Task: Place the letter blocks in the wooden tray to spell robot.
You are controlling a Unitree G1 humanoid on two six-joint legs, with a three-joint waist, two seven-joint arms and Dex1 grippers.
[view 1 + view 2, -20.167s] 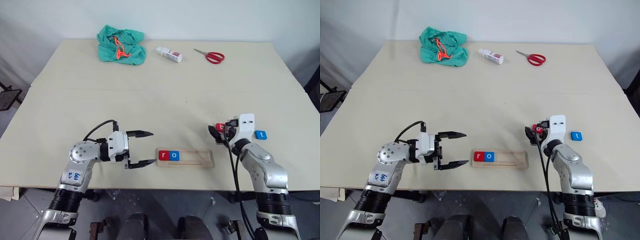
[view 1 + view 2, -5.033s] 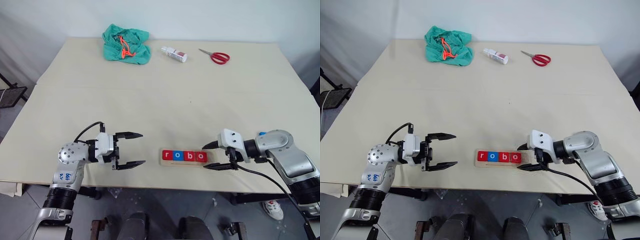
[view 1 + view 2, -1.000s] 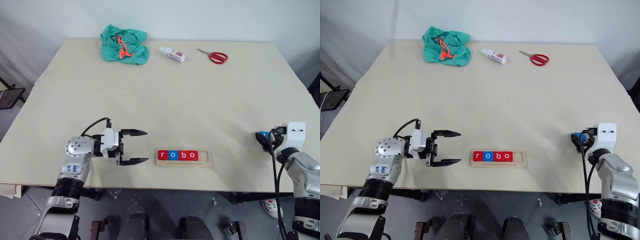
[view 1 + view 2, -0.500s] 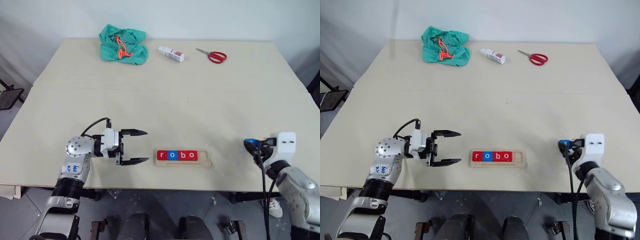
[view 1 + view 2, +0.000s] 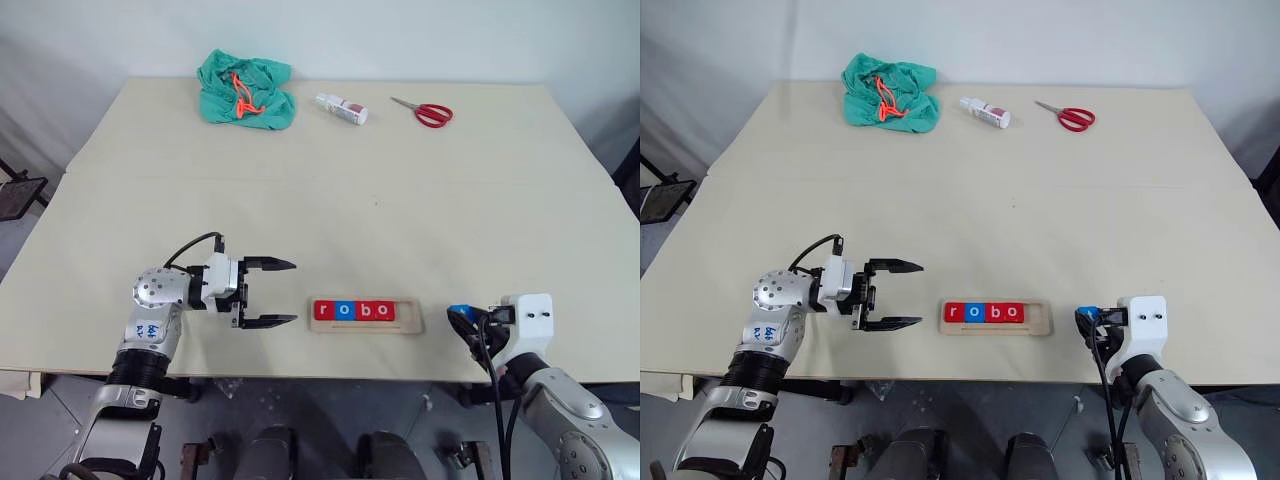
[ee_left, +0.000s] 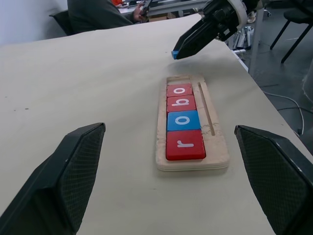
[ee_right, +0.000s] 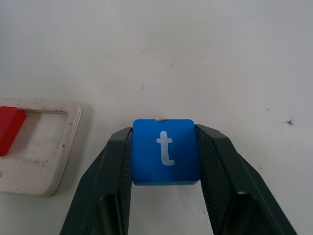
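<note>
Blocks r, o, b, o (image 5: 353, 310) sit in a row in the tray (image 5: 411, 322) near the front edge of the bench (image 5: 330, 200), filling it from my left and leaving one slot bare at its right end. I have the last block, the blue t (image 7: 165, 151), pinched by its two side faces in the right jaws (image 7: 165, 161), letter up and readable, which I judge is the way it needs to drop in. It hangs just off the tray's open end, near but apart from the wood. The left jaws (image 5: 272, 292) stand wide open and empty, pointing at the tray's other end from beside it; I reckon they are parked there, well placed to steady the strip.

At the far edge lie a green cloth (image 5: 245, 90), a small bottle (image 5: 341, 108) and red scissors (image 5: 424, 112), well away. Nothing lies between the t and its slot; the tray's raised end rim is the one thing I must lift over.
</note>
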